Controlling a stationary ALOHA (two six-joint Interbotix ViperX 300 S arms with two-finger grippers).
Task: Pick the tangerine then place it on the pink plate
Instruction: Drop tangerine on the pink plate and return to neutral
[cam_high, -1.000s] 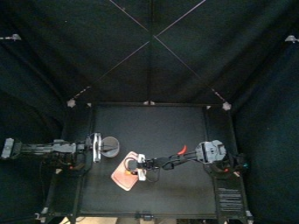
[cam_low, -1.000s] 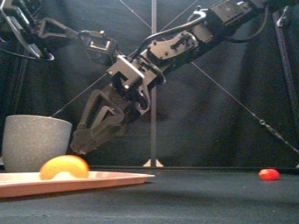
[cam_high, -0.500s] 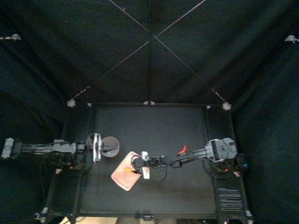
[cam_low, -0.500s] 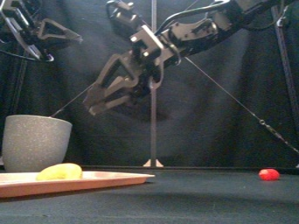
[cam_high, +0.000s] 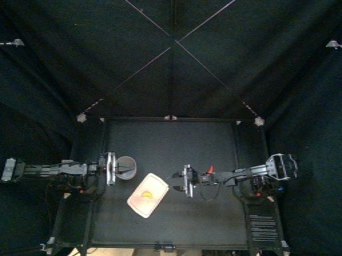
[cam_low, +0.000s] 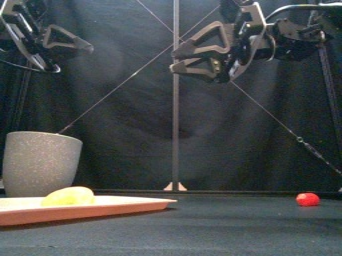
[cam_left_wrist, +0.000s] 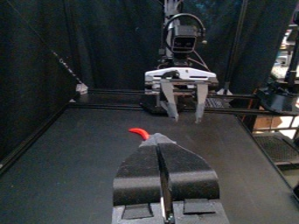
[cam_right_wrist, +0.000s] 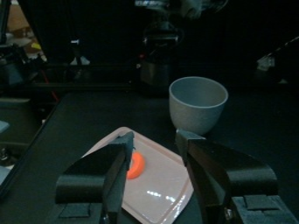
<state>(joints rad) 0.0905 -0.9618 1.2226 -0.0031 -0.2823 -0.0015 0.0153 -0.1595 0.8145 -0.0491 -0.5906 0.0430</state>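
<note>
Tangerine (cam_low: 67, 196) lying on the pink plate (cam_low: 123, 205), toward the front left of the counter (cam_low: 241, 226). The tall grey cup (cam_low: 40, 162) stands just behind the plate. The right gripper (cam_low: 177, 56) hangs high above the counter, well clear of the plate, its jaws spread apart and empty. The left gripper (cam_left_wrist: 162, 150) rests at the left side near the cup, jaws closed together with nothing between them. A small red toy (cam_low: 307, 199) lies apart, to the right.
</note>
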